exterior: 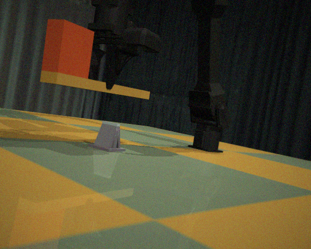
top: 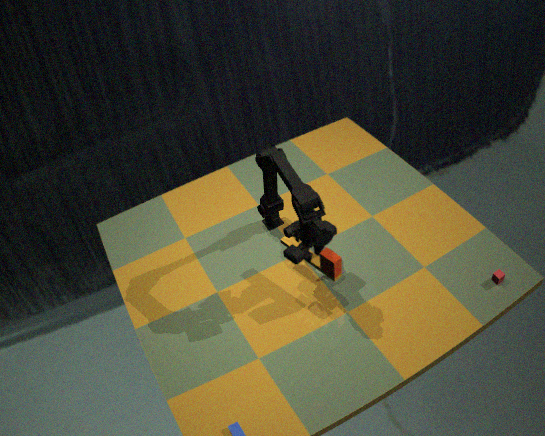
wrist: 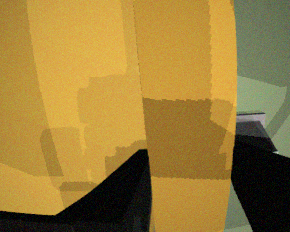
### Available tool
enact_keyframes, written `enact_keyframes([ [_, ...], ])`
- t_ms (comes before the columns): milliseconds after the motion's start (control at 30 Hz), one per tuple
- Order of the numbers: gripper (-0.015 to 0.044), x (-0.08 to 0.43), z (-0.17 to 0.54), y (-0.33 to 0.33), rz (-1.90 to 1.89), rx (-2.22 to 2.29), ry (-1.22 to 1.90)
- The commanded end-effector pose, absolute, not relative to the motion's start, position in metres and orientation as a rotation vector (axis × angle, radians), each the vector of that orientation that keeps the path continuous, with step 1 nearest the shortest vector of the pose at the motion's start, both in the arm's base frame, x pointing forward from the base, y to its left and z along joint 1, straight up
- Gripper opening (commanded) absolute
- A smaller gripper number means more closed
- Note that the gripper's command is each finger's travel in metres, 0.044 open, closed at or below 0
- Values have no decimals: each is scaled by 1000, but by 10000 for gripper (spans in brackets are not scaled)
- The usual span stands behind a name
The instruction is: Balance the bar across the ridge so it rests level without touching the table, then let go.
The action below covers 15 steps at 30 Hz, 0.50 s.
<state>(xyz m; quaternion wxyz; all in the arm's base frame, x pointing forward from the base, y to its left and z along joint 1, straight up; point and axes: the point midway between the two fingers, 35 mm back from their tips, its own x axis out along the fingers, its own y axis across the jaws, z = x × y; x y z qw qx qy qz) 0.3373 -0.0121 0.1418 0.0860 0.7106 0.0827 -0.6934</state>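
Note:
The yellow bar (top: 290, 241) (exterior: 129, 92) (wrist: 185, 50) carries a tall orange block (top: 331, 264) (exterior: 75, 49) on one end. My gripper (exterior: 105, 83) (wrist: 188, 155) is shut on the bar between the block and the bare end. The bar hangs in the air, clear of the table, and in the exterior view it slopes down toward its bare end. The small grey ridge (exterior: 107, 137) stands on the table below the held bar in that view. A part of the ridge (wrist: 255, 120) shows right of the bar in the wrist view. In the top view the ridge is hidden.
A small red cube (top: 498, 277) lies near the table's right corner. A blue block (top: 236, 429) lies at the bottom edge of the top view. The arm's own base (top: 272, 220) (exterior: 207, 137) stands behind the gripper. The table (top: 331, 365) has a green and orange check.

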Motion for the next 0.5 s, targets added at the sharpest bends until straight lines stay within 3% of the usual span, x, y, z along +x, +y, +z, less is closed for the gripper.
enact_keyframes([
  [0,0,334,145,5,-2062,2134,238],
  [467,0,320,146,51,-2080,2151,216],
])
